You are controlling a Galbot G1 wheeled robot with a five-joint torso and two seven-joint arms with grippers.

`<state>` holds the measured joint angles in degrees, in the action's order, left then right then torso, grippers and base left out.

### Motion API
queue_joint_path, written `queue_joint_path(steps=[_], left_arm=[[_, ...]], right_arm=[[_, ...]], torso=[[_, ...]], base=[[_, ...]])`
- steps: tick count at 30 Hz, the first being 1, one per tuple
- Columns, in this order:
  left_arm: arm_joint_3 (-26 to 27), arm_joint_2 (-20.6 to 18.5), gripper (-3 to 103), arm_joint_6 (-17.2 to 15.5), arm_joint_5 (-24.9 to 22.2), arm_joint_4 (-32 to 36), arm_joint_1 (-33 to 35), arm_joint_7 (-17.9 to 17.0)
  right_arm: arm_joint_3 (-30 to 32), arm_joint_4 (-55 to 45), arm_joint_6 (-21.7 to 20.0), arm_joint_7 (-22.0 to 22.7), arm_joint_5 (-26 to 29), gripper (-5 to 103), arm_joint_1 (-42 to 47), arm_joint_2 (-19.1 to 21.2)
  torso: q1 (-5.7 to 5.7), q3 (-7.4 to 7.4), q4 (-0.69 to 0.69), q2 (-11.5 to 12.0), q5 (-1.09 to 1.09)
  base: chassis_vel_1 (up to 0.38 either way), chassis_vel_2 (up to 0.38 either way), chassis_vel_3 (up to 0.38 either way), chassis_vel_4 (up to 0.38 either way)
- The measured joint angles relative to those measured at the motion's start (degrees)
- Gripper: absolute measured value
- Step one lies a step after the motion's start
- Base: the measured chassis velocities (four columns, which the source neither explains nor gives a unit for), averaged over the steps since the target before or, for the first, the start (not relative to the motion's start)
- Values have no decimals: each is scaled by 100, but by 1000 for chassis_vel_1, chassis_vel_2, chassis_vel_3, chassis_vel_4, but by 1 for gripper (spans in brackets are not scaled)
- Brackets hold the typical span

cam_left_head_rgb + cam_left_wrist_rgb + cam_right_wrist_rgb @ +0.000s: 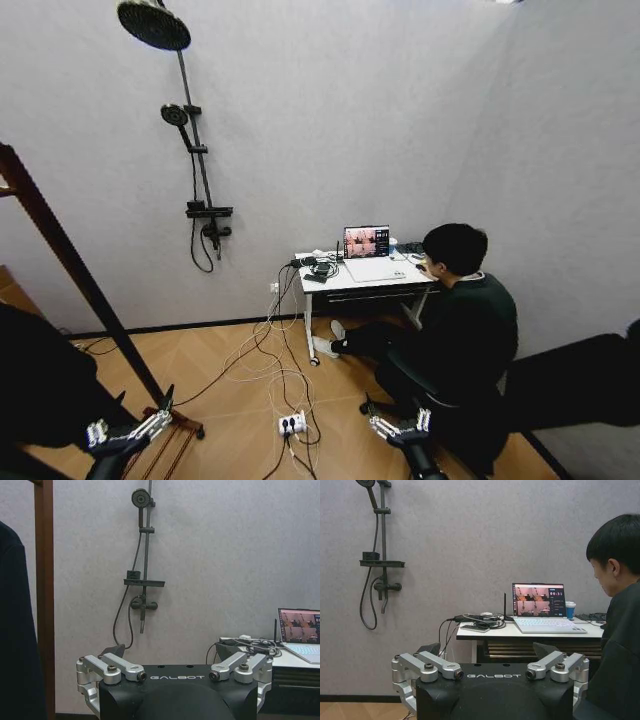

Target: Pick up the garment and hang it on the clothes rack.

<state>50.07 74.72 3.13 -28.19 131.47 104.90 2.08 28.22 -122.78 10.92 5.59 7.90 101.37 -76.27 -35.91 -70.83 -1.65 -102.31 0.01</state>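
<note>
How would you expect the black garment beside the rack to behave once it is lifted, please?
The garment looks like soft matte fabric hanging in a loose dark mass, so it will probably droop and sway rather than hold shape. Its bulk beside the clothes rack suggests moderate weight. Both pincers, left and right, stand open and apart from it.

Plain black soft matte garment (pixel 35 385) seen at far left of head view, low down, as dark mass cut off by frame edge; hanger not discernible. Same black fabric (pixel 15 630) seen hanging just beside upright post in left wrist view. Tall dark-brown wooden clothes rack (pixel 75 265) seen as slanting post, running down to slatted base on wood floor, just beside garment.
</note>
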Motion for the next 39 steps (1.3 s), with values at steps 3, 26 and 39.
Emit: queue_joint_path(steps=[3, 26, 39], left_arm=[[0, 0, 100, 0, 0, 0, 0, 0], [0, 0, 100, 0, 0, 0, 0, -1], [0, 0, 100, 0, 0, 0, 1, -3]], right_arm=[[0, 0, 0, 0, 0, 100, -1, 0], [0, 0, 0, 0, 0, 100, -1, 0], [-1, -1, 0, 0, 0, 100, -1, 0]], torso=[[-1, 0, 0, 0, 0], [-3, 0, 0, 2, 0], [-3, -2, 0, 2, -3]], base=[[122, -121, -117, 122], [210, -216, -205, 210], [360, -367, -373, 362]])
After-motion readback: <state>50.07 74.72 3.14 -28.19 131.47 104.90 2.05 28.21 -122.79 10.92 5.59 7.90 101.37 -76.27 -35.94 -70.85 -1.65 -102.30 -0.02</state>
